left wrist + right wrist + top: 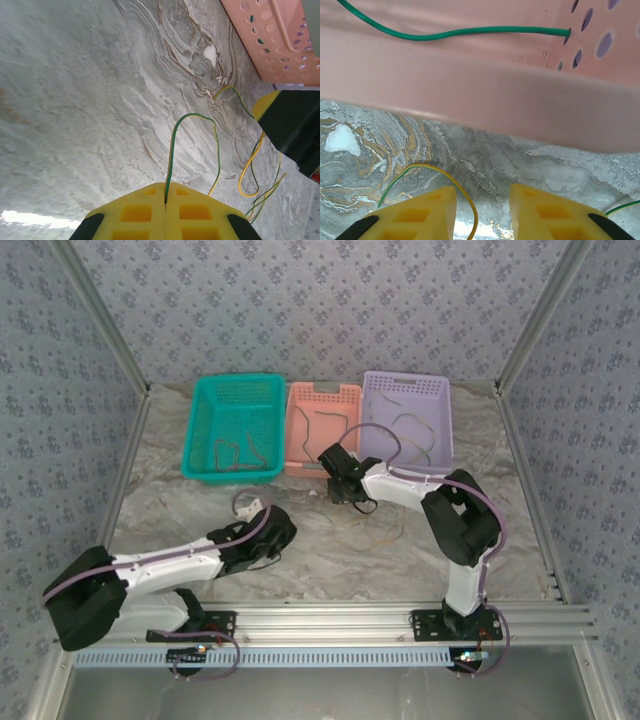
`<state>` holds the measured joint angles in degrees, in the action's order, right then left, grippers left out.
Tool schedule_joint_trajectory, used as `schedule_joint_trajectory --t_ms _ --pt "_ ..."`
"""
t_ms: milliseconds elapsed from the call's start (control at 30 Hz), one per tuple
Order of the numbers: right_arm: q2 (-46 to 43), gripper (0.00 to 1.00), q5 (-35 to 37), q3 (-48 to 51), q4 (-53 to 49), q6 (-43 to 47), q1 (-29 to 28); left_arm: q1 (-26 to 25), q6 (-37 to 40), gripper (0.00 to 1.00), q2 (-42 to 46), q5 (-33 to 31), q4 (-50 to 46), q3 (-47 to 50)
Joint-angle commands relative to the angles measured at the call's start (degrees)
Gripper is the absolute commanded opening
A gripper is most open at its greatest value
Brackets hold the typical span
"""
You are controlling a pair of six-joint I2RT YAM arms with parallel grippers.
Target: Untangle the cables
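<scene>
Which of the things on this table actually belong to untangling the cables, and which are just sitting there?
Part of the job:
- green-and-yellow cable, pinched in the shut left gripper
- loose cables on the table
- cables in the baskets
- right gripper, open

Just around:
- teal basket
- pink basket
- purple basket
- marble table

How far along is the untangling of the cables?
Done: sorted cables lie in the teal basket, pink basket and purple basket. In hand: the left tool is shut on a green cable; the right tool stands open around a yellow cable. Left: loops crossing on the table.
</scene>
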<state>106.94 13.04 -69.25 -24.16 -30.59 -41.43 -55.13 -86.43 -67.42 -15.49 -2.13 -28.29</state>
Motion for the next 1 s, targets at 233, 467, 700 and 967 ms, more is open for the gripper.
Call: schedule_joint_trajectory --t_ms 233,467,700,967 --pt "3.1 0.35 2.6 -1.2 -1.7 -2.5 -1.9 -0.2 0.4 0.00 7.4 -3.8 -7.0 2.3" --pt "2.8 0.34 2.8 0.4 -1.3 -5.0 -2.9 -0.2 0.3 0.00 7.6 -3.6 -7.0 2.7" --pt "2.2 0.28 5.8 2.9 -2.8 -8.2 -4.4 -0.5 0.3 0.00 8.4 -3.8 -7.2 2.7" --pt "1.5 0.04 8.2 2.7 -2.4 -8.3 -4.5 -1.5 0.3 0.00 9.6 -4.7 -9.0 2.2"
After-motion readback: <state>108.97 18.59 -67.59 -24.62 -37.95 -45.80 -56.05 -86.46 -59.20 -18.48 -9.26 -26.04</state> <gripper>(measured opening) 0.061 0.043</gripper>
